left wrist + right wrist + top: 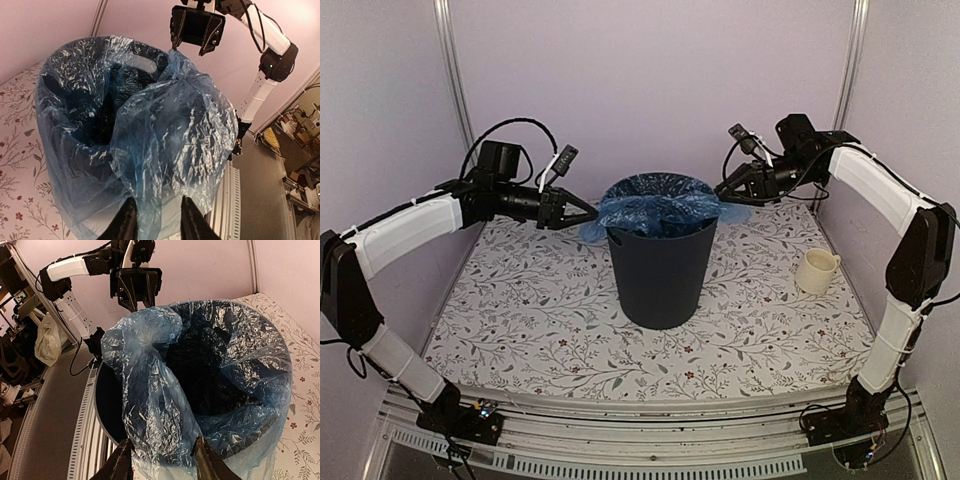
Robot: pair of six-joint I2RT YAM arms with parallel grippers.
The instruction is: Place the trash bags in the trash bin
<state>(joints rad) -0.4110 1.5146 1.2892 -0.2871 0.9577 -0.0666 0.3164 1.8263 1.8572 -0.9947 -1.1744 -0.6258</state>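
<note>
Crinkly translucent light-blue plastic bag (655,205) lines tall round navy bin (660,280); left fingers (125,222) and right fingers (119,464) straddle its film; cannot tell if grasping.

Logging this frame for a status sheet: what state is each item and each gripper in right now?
trash bin: upright, open-topped.
trash bag: opened inside the bin, edges crumpled over the rim.
mug: upright, standing apart from the bin.
left gripper: partly open, straddling the bag's edge.
right gripper: partly open, straddling the bag's edge.
</note>
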